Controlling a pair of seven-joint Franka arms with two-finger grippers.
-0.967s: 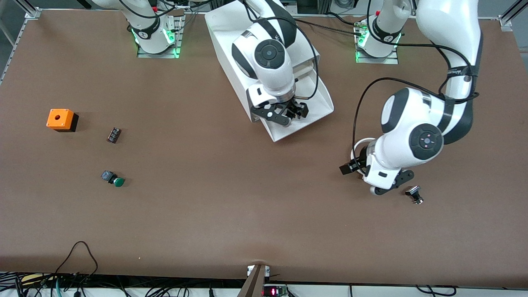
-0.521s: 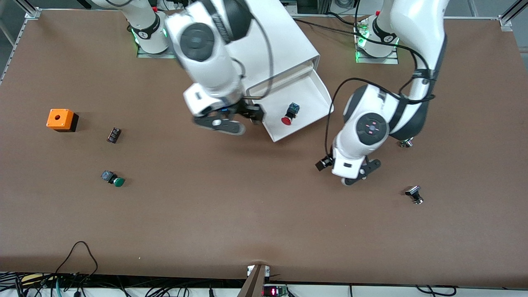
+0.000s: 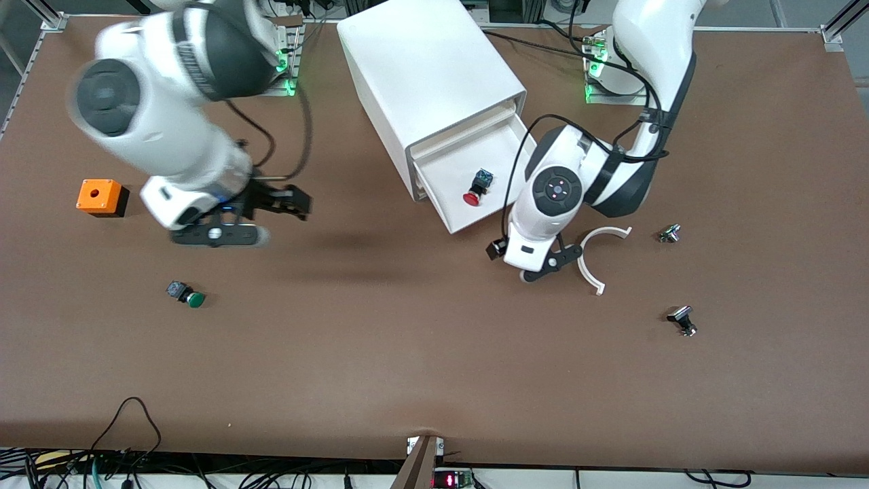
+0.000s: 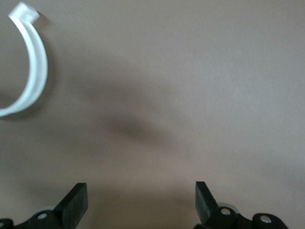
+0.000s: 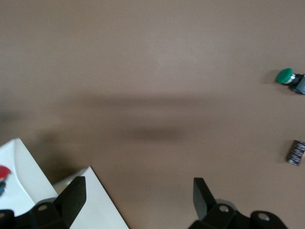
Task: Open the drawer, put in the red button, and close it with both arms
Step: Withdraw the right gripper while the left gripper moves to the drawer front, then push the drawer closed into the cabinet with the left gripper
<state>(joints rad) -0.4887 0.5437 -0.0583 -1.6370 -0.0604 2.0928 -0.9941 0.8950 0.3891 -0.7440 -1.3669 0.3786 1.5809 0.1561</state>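
Note:
The white cabinet [image 3: 428, 68] has its lowest drawer [image 3: 506, 159] pulled out. The red button [image 3: 473, 196] lies on its side in the drawer, red cap toward the front rim. My left gripper [image 3: 550, 263] hangs over the table just off the drawer's front corner, open [image 4: 140, 200] with only brown tabletop between its fingers. My right gripper [image 3: 216, 236] is over the table near the orange box, open [image 5: 138, 195] and holding nothing. In the right wrist view a corner of the drawer [image 5: 28, 186] and a sliver of the red button [image 5: 4, 171] show.
An orange box [image 3: 100, 195] and a green-capped button [image 3: 189, 296] sit toward the right arm's end. A small dark block [image 5: 296, 152] lies under the right hand. A white curved piece [image 3: 597, 255] and two small metal parts [image 3: 669, 233] [image 3: 682, 319] lie toward the left arm's end.
The right arm swung away from over the drawer toward the orange box, uncovering the red button in the drawer. The left arm moved toward the drawer's front corner, uncovering the white curved piece.

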